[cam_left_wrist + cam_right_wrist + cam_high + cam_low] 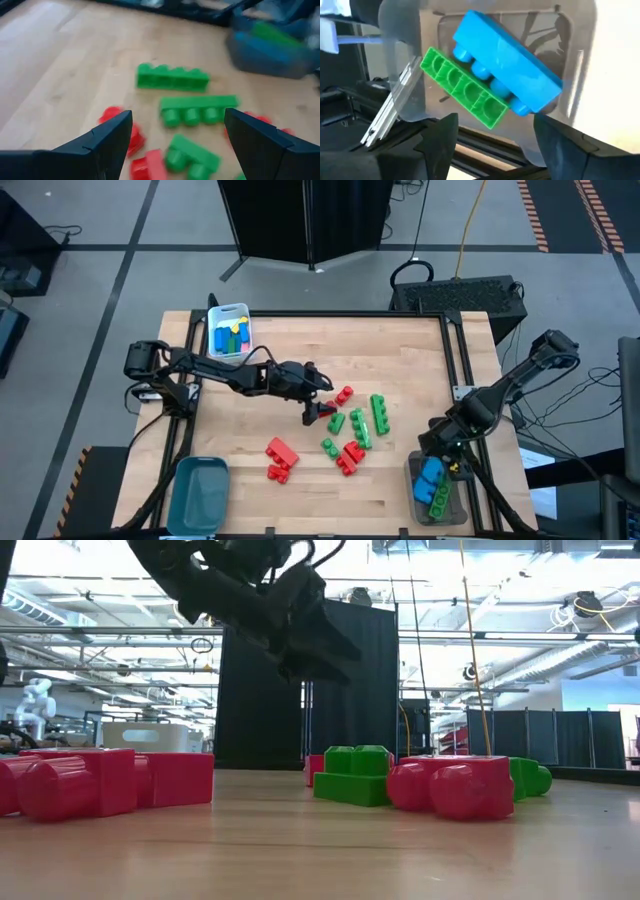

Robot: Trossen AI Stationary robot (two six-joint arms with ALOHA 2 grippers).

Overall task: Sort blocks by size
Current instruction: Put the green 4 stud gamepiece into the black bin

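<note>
While the right gripper [447,463] hung over the clear bin [416,498] at the tabletop's front-right corner, its fingers stood apart with nothing between them, so my read was a drop-off just completed there. Its wrist view showed a long blue block [507,60] lying alongside a long green block [464,88] inside that bin, both clear of the fingers [437,134].

Left gripper [318,406] was wide open and empty, poised above the loose blocks near the tabletop's middle: green bars [172,78], red bricks [281,459]. Looked like the approach phase of the next pick. Next move called for a descent onto one block, jaws straddling its narrow width, without nudging neighbours lying just beside it.

View differences: the high view alone showed the white bin [232,310] at the back-left edge already holding blocks and the teal bin [200,491] at the front-left corner. Low view confirmed the left gripper was off the table, above the bricks. The right wrist view best resolved the clear bin's contents.
</note>
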